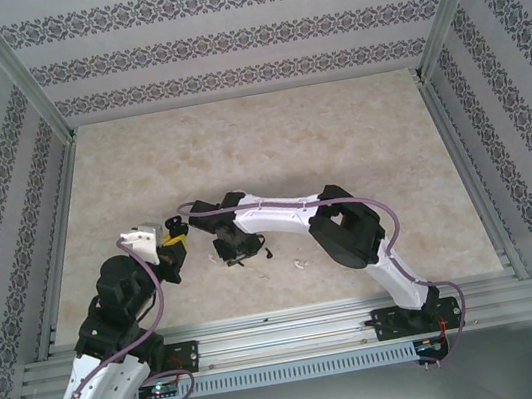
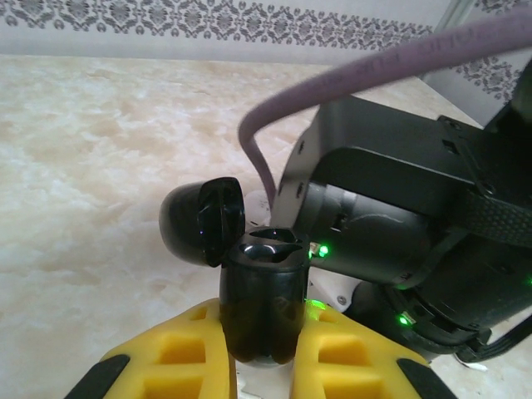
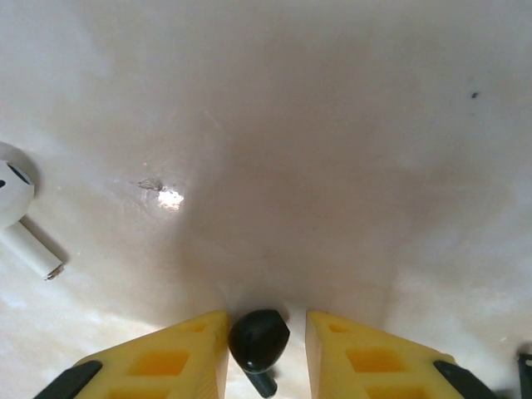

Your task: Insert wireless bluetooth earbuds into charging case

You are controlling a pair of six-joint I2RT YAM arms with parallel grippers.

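My left gripper (image 2: 264, 337) is shut on the body of a black charging case (image 2: 264, 291), held upright with its lid (image 2: 199, 220) hinged open to the left and its sockets facing up. From above, the left gripper (image 1: 176, 244) sits just left of my right gripper (image 1: 235, 255). The right gripper (image 3: 266, 324) points down at the table, open around a black earbud (image 3: 259, 337). The bud touches the left finger, and a gap shows to the right finger. A white earbud (image 3: 15, 199) lies at the left edge of the right wrist view.
Another white earbud (image 1: 300, 264) lies on the beige table (image 1: 337, 138) right of the right gripper, with a small dark piece (image 1: 267, 253) close by. The right arm's wrist (image 2: 391, 224) stands close behind the held case. Patterned walls enclose the table.
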